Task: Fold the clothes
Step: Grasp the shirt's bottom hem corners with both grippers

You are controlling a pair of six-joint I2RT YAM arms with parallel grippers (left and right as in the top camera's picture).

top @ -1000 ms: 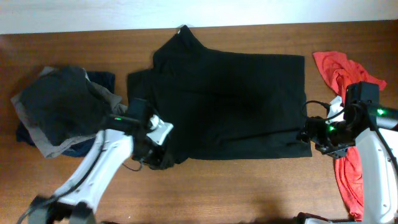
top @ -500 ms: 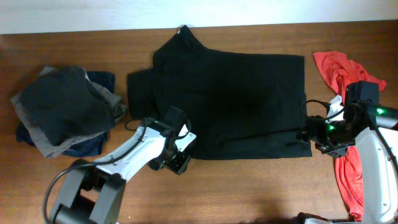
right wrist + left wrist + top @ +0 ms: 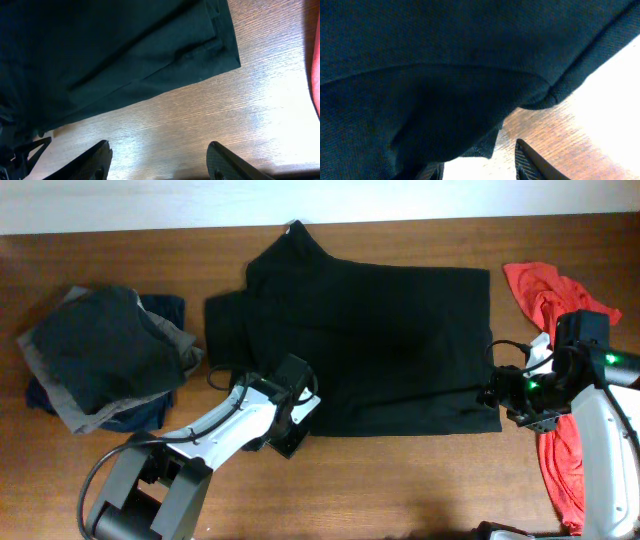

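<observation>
At the middle of the wooden bench (image 3: 400,480) the black T-shirt (image 3: 370,340) lies spread nearly flat, its neck toward the left and its bottom hem toward the right, so both near corners are within reach for a first fold. Left of it sits a pile of dark grey and navy folded garments (image 3: 100,355), and a red-orange garment (image 3: 545,300) lies crumpled at the right edge, both apart from the shirt. The left end effector (image 3: 288,430) is down at the shirt's near left corner. Its wrist view is almost filled with dark cloth, and a bulge of fabric hangs between the fingers (image 3: 532,162), but I cannot tell whether they have pinched it. The right end effector (image 3: 160,160) waits just off the near right corner with its jaws wide and only bare wood between them, holding nothing. Judging from this, the step in hand is grasping the shirt's near side at the sleeve end with the left gripper, probably so that side can be lifted evenly without skewing.
</observation>
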